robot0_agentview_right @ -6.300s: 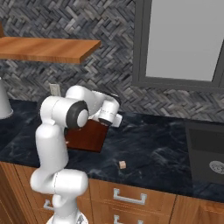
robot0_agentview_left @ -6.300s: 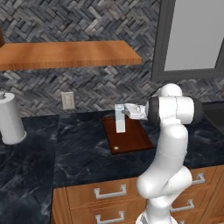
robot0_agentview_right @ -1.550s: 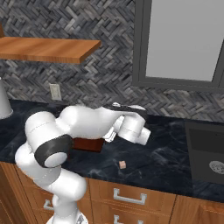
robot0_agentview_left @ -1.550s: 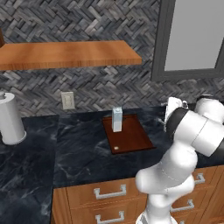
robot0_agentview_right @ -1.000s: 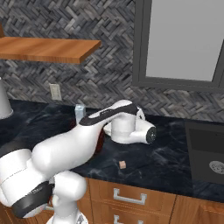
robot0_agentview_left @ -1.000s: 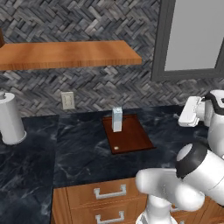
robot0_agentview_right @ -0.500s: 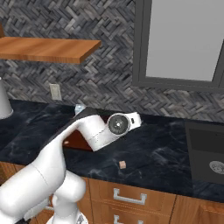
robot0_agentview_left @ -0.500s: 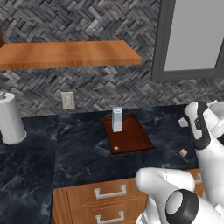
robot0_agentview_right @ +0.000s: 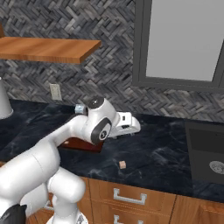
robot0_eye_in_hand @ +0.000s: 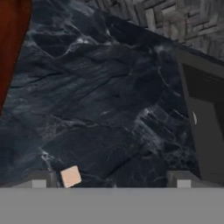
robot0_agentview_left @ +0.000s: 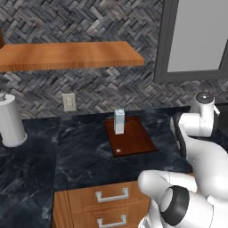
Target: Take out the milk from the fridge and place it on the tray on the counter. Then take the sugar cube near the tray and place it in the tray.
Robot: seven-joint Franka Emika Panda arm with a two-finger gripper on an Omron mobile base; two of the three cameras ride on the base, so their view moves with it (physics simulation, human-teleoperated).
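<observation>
The sugar cube [robot0_agentview_right: 123, 164] lies alone on the black counter [robot0_agentview_right: 166, 159], near its front edge and apart from the tray [robot0_agentview_left: 133, 141], where the milk [robot0_agentview_left: 119, 121] stands upright by the back rim. The gripper [robot0_eye_in_hand: 111, 178] hangs above bare marble, jaws spread wide and holding nothing (the cube sits just inside one fingertip [robot0_eye_in_hand: 41, 179] in the hand view). Open worktop runs on to the sink [robot0_agentview_right: 205, 153] edge.
</observation>
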